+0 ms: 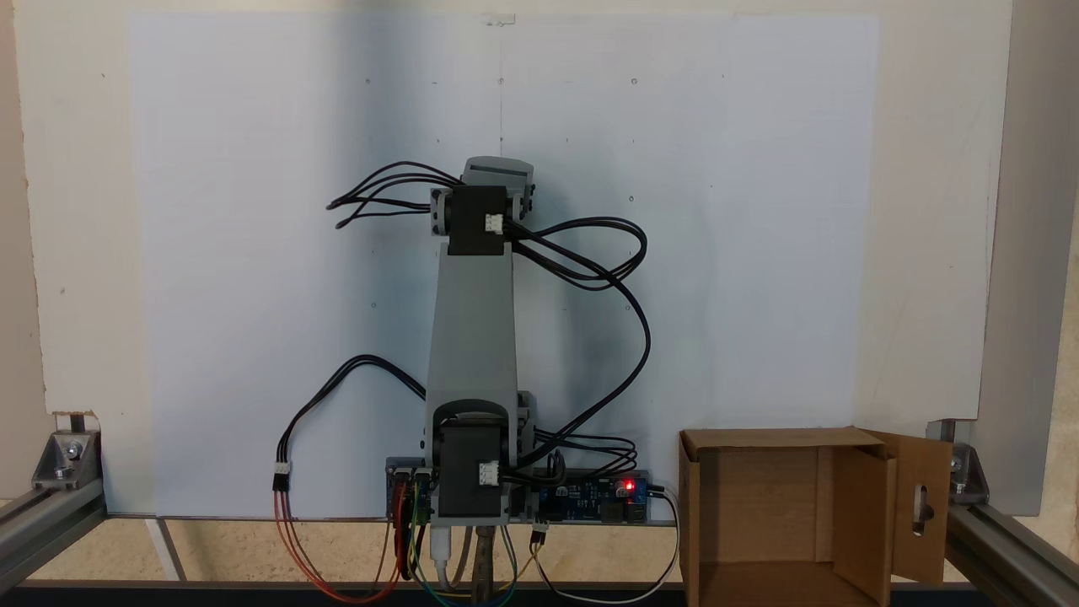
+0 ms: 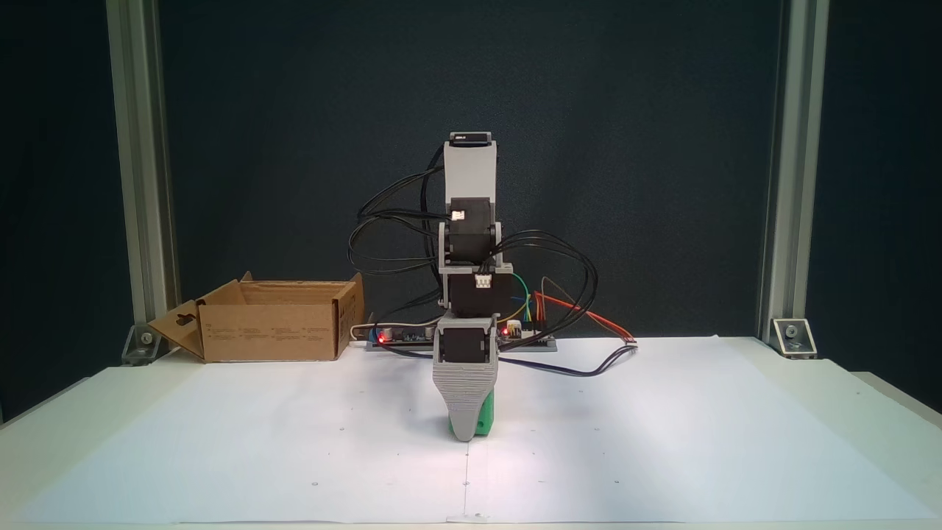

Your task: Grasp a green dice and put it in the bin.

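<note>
Bin [image 1: 763, 497] holds nothing visible; fingers' [image 2: 465, 430] spread untellable, green dice [image 2: 482, 421] just behind.

Print sits in small dark blocks along the front wall of the bin [image 2: 276, 331] in a fixed view, too tiny to make out (just smudges of lines, really). A dark label atop the arm [image 2: 471, 137] is also illegible.

White paper sheet [image 2: 662, 442] over a pale table [image 2: 883, 412], aluminium frame posts [image 2: 791, 169], dark backdrop [image 2: 662, 147] behind, even light
</note>
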`<state>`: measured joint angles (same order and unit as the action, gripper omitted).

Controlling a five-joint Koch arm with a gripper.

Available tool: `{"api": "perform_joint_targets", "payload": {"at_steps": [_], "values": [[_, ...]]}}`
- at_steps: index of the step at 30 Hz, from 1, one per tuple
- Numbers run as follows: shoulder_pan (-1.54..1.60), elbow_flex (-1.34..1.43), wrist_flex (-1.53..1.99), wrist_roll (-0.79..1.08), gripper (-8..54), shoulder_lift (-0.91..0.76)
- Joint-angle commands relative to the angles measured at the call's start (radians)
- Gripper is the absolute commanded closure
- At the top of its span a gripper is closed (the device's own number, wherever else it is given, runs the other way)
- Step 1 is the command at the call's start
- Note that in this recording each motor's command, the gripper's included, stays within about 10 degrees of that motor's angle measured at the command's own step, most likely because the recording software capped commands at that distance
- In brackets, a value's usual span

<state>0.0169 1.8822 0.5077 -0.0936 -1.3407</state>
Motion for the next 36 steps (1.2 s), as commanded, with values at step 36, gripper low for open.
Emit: {"api": "perform_joint_targets", "payload": {"at_steps": [36], "values": [[-1.300, -0.514, 0.204, 0.459, 34.0, -0.617]]}}
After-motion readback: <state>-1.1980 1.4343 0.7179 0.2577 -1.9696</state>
